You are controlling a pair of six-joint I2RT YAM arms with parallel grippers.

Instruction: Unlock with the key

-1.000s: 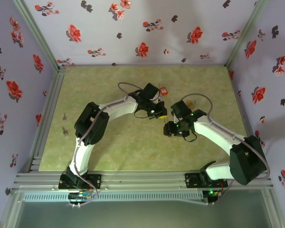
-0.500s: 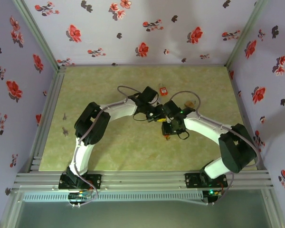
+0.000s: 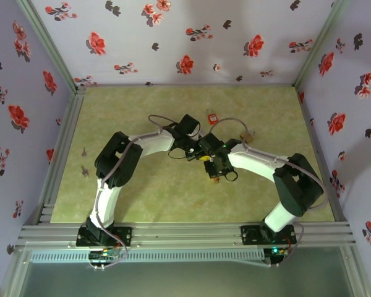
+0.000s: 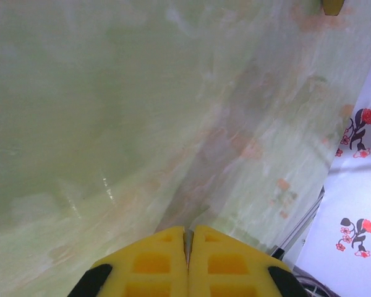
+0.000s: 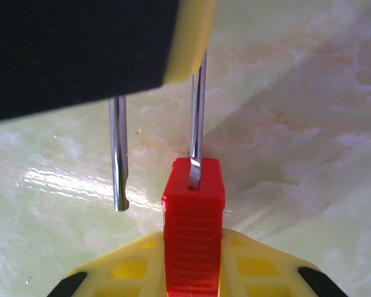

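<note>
The left gripper (image 4: 186, 238) has its yellow fingers pressed together on the padlock's metal shackle. One leg of the shackle hangs free to the other's left. The other leg's tip sits at the hole of the red padlock (image 5: 193, 198) body, which the right gripper (image 5: 193, 244) pinches between its fingers, over the middle of the green table (image 5: 309, 124).
</note>
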